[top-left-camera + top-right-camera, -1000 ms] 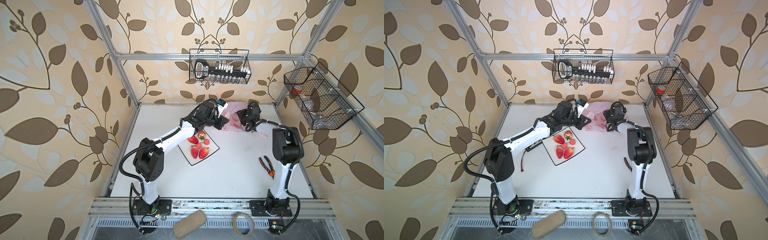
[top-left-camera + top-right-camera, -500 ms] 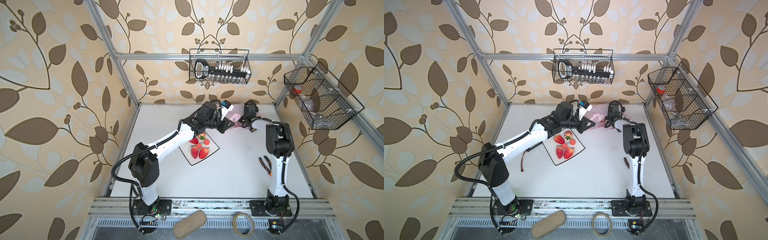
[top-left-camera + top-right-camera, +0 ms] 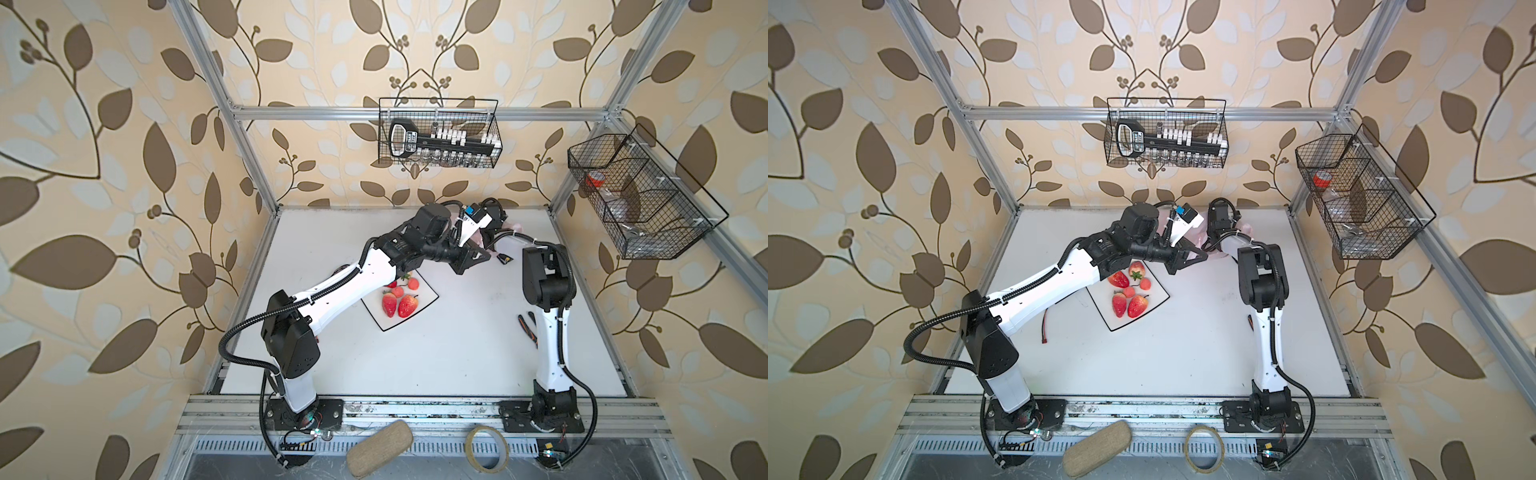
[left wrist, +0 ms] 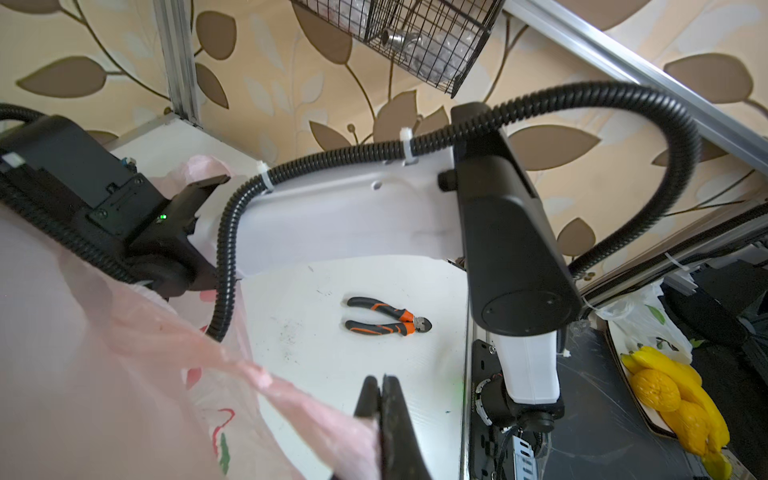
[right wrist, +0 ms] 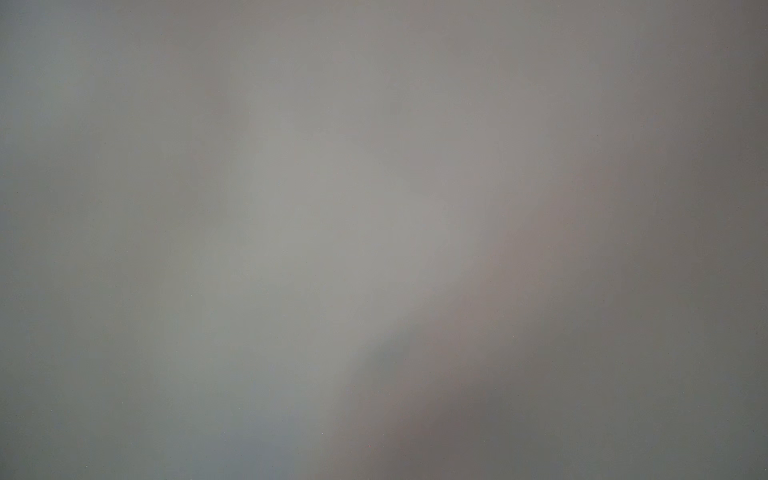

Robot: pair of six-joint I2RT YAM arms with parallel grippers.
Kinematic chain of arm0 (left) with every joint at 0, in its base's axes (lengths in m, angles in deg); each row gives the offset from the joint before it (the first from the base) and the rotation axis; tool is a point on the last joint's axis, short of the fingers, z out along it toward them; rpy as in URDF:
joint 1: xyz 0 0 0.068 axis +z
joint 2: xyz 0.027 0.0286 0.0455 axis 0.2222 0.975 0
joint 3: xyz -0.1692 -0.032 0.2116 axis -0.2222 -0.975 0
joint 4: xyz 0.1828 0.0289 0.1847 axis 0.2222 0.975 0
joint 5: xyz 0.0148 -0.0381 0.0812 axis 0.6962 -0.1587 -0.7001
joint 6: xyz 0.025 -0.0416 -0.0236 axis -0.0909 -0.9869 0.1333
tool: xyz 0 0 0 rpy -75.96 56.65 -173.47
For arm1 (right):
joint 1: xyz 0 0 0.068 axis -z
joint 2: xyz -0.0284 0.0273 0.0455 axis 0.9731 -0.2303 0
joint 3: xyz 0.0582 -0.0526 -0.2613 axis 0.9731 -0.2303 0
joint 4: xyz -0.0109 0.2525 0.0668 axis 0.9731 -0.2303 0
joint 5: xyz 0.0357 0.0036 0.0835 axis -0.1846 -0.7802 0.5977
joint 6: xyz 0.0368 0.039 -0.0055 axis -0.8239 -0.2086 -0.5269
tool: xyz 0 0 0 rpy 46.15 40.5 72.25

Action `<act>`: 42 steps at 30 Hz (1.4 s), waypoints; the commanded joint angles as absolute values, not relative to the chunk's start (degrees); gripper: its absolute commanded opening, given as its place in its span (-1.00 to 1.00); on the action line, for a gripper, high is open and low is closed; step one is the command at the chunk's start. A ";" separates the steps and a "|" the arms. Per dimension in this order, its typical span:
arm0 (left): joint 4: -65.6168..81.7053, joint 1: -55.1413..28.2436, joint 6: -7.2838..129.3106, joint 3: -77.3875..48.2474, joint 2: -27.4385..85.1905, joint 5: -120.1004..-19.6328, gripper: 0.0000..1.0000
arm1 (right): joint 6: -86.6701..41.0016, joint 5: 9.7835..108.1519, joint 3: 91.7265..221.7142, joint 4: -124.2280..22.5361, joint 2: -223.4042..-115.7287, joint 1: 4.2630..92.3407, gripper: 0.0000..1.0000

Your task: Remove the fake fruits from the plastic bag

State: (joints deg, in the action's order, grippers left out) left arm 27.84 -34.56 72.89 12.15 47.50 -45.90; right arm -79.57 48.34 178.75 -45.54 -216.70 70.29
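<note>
No words or numbers can be read anywhere. The black tool (image 3: 457, 145) in the wire basket (image 3: 436, 100) has a white label (image 3: 410, 139) with dark print. It is too small to read in both top views. The pink plastic bag (image 4: 104, 374) has red and green marks (image 4: 222, 440), but I cannot tell any letters in them.

Both top views sit high above the near edge and look steeply down on the whole counter (image 3: 457, 340), both arms and the far-wall wire basket (image 3: 438, 133). Their coverage is nearly identical, shifted slightly sideways. The left wrist camera looks past the left gripper (image 4: 379, 382) toward the right arm (image 4: 511, 249) and pliers (image 4: 386, 322), with the plastic bag (image 4: 104, 374) close alongside. The right wrist view is a uniform grey blur in which nothing resolves.
</note>
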 commanded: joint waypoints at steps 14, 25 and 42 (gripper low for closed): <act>26.23 -36.38 79.01 10.98 39.71 -46.13 -1.00 | -78.69 47.76 174.20 -45.92 -214.01 73.77 -0.18; 19.49 -31.83 79.13 -0.87 38.77 -59.28 -1.00 | -73.93 50.84 153.96 -39.74 -197.91 77.99 -0.31; 21.57 -31.81 80.79 -4.13 41.77 -55.91 -0.58 | -72.90 55.61 143.79 -38.20 -191.05 80.83 -0.09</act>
State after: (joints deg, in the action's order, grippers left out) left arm 21.52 -31.74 80.36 -4.79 43.57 -58.33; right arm -72.77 54.24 143.69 -38.40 -191.83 80.70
